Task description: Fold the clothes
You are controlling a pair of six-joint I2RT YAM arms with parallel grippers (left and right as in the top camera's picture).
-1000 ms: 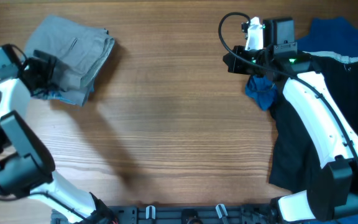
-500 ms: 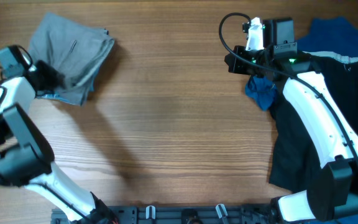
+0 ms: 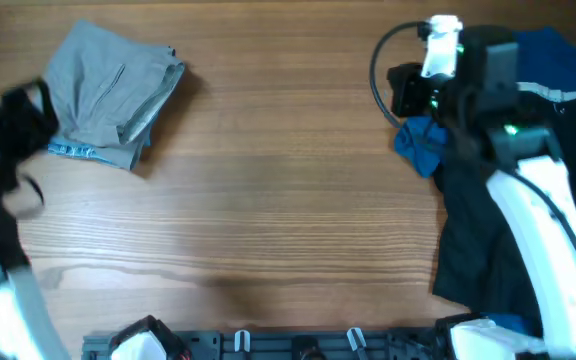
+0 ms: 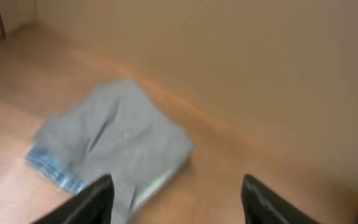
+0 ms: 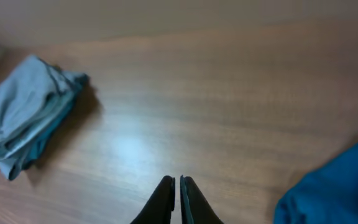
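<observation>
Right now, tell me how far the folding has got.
Done: the grey shorts lie folded at the far left of the table, on a light-blue denim piece. In hand: nothing; the left gripper is open and clear of that stack, and the right gripper is shut and empty. Left: the black garment and the blue pieces, heaped unfolded on the right.

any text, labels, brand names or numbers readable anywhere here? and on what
No text can be read in any view.
grey shorts: folded, with no tag or print showing; the left wrist view is blurred.
blue cloth: plain, no lettering.
black garment: plain, no lettering.
green light: a lamp only, with no sign or number.
</observation>
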